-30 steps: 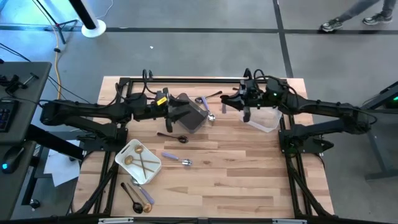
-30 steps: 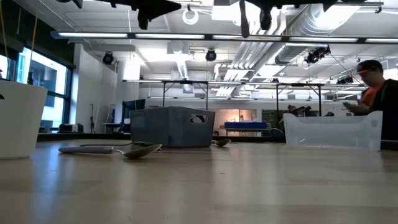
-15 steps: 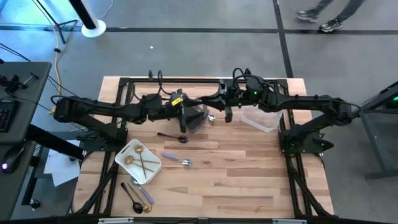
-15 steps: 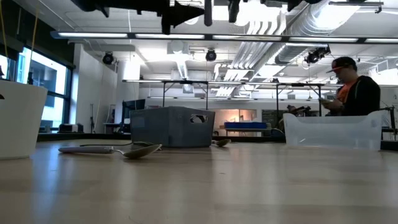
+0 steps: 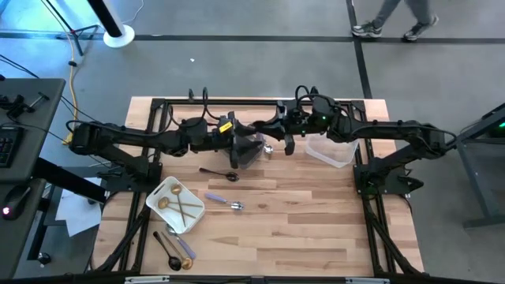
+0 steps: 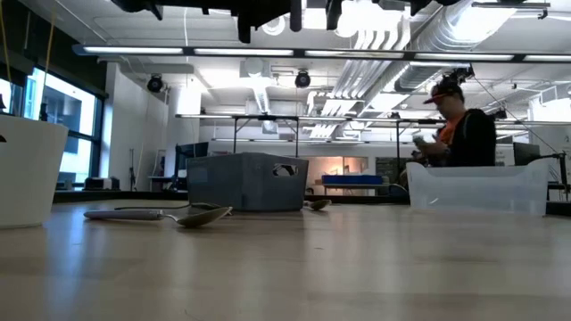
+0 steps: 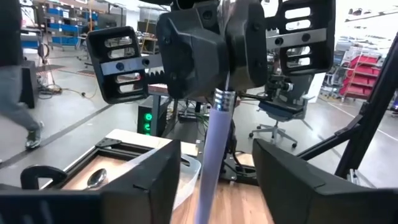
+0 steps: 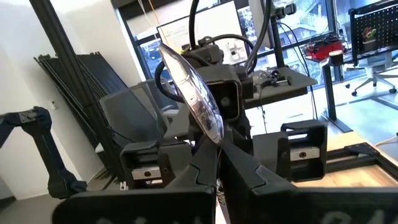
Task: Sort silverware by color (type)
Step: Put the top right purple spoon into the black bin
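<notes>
A: Reading from the worktop's left edge, what do you have?

B: The white tray [image 5: 152, 202] near the front left corner holds gold pieces [image 5: 185, 207]. A black spoon, a gold one and a lilac-handled one lie at the front edge beside it. One black spoon [image 5: 219, 173] and one lilac-handled piece [image 5: 223, 202] lie loose toward the middle.

A: And at the rear middle?

B: There your two arms meet above the grey bin [image 5: 252, 151]. The left gripper [image 7: 214, 169] is about half open. Its fingers [image 7: 148, 182] stand on either side of a lilac handle and touch nothing. The lilac-handled spoon [image 8: 194, 102] is off the worktop, clamped by the right gripper [image 8: 217, 163], with the bowl standing clear above the jaws.

A: What has just changed?

B: A second ago the right gripper hung over the clear tub [image 5: 338, 153] by the right edge, well apart from the left. It has since swung in over the bin, and half a second ago it was already facing the left gripper. Since then you have only crept closer.

A: Meaning what for the sort?

B: Judged as a hand-over: the spoon is presented but not yet taken. You probably need the left jaws closed on the handle before the right ones let go. Otherwise the spoon could drop into the bin or beside the silver spoon [image 5: 268, 148] just next to it.
</notes>
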Controlling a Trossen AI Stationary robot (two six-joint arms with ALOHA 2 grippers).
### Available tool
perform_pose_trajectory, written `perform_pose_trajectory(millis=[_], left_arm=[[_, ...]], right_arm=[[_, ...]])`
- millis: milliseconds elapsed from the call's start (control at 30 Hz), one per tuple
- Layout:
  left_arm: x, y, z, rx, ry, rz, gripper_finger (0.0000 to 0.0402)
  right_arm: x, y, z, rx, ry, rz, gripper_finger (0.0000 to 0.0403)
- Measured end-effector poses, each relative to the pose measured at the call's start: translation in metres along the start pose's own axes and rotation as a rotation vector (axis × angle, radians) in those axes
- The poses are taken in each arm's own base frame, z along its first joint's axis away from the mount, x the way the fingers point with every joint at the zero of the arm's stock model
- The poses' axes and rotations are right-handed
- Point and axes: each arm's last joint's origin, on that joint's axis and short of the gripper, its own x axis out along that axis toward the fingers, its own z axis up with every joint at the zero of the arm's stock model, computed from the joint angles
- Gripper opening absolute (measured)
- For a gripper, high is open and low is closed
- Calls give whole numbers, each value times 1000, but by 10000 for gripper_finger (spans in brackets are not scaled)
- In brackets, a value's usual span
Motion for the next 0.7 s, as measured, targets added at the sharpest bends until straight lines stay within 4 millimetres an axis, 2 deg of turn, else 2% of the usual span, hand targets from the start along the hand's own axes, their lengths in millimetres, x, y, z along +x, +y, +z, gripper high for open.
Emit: perform_pose_trajectory(millis=[300, 533, 700], left_arm=[[1, 0, -1, -6, -5, -1, 106], [9, 2, -10, -12, -3, 1, 98], [7, 1, -6, -1, -22, -11, 94]], right_arm=[[0, 0, 1, 1, -5, 2, 0], [1, -1, 0, 25, -7, 2, 0], [1, 0, 0, 24, -7, 3, 0]])
